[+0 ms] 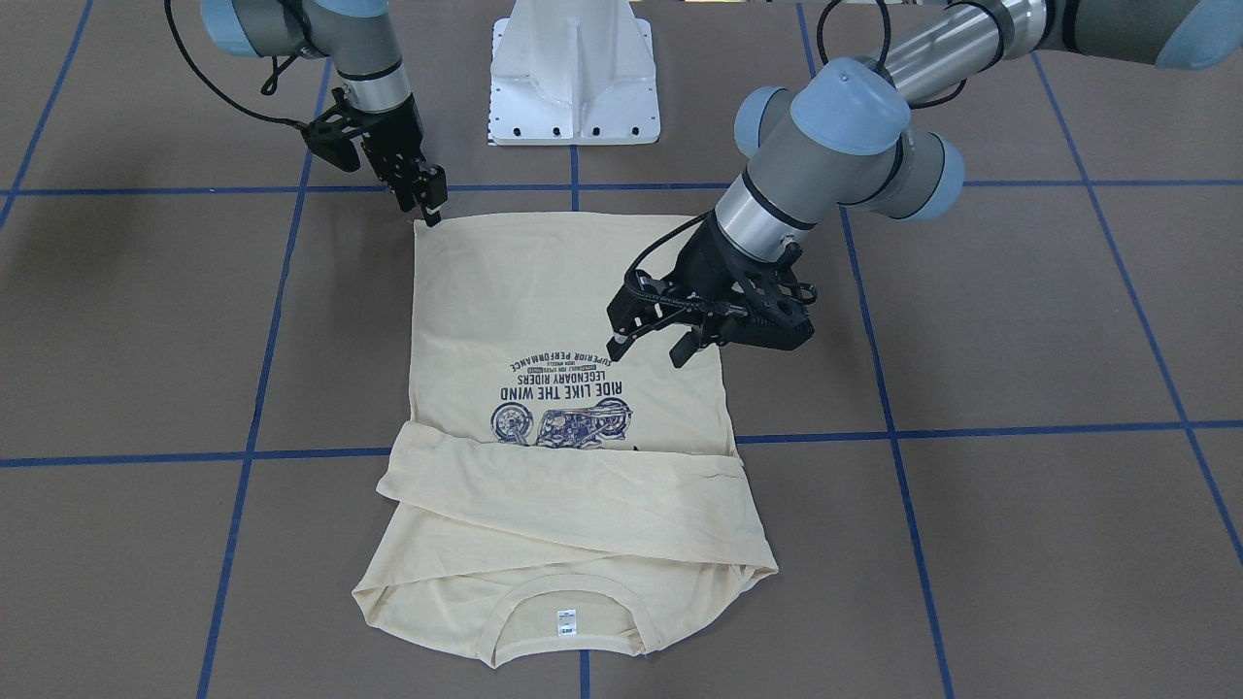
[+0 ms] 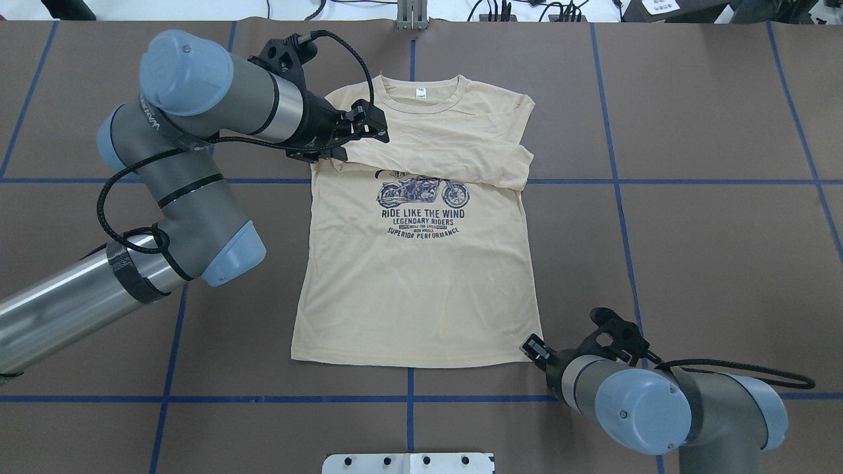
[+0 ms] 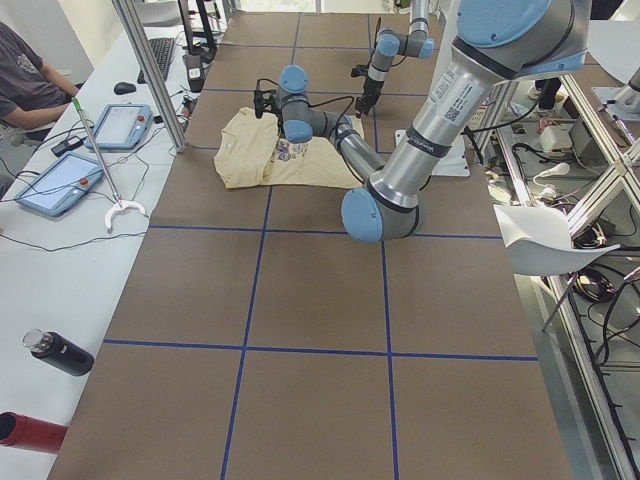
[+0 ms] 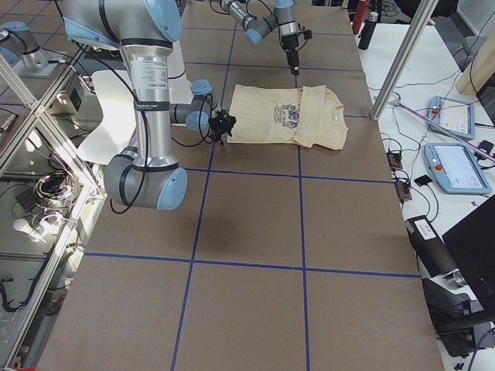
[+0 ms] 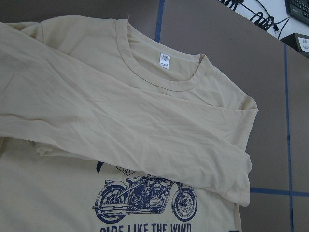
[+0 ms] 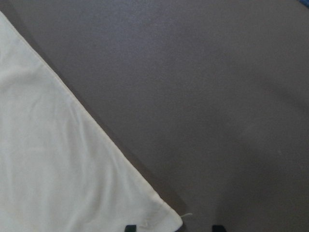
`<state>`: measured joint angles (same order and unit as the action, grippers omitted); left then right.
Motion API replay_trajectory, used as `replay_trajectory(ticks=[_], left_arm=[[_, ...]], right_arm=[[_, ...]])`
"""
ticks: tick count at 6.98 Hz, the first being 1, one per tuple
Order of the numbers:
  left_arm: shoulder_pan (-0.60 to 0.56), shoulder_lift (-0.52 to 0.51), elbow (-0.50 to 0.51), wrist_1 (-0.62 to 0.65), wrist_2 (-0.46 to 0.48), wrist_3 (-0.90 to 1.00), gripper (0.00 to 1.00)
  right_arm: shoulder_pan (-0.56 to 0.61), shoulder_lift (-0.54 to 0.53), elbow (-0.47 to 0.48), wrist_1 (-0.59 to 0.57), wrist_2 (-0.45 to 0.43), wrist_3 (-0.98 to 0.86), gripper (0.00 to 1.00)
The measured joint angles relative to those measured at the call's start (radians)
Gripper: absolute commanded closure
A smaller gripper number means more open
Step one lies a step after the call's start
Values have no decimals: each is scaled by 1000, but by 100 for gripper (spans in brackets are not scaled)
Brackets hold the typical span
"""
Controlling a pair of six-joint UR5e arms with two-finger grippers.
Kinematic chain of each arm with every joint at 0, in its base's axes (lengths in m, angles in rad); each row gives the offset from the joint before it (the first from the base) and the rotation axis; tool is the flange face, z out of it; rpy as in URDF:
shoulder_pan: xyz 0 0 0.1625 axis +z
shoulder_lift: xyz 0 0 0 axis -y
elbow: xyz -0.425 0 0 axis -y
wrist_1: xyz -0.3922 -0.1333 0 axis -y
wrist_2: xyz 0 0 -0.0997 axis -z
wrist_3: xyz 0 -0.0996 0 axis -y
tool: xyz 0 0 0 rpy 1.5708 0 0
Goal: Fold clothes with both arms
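Both sleeves lie folded across the T-shirt, flat mid-worktop. The right arm has spread jaws straddling the near right hem corner, probably to pinch it. The left arm hovers its spread jaws over the far left sleeve fold.

T-shirt — thin matt cloth; table cover matt; left arm tube — glossy metal.
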<state>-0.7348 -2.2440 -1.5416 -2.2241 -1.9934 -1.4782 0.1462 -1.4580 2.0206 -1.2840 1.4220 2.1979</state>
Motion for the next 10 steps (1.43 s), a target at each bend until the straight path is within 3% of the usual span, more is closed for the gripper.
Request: replay_trajectory(ticks=[1,3,4,5,6,10], left_arm=[[0,1,0,0,0,0,16],[0,1,0,0,1,-1,16],[0,1,1,0,2,-1,16],[1,4,0,-1,3,-1,16],[1,10,-1,-3,4,-1,16],[2,29,-17,10,4,-14,16]], right_arm=[[0,0,-2,-4,0,-1,58],[0,-1,-3,-8,0,-1,60],[1,0,-3,-9,0,-1,69],[1,0,-3,-10,0,0,96],[3,1,-3,-10,0,0,100],[24,1,12,-17,1,-1,100]])
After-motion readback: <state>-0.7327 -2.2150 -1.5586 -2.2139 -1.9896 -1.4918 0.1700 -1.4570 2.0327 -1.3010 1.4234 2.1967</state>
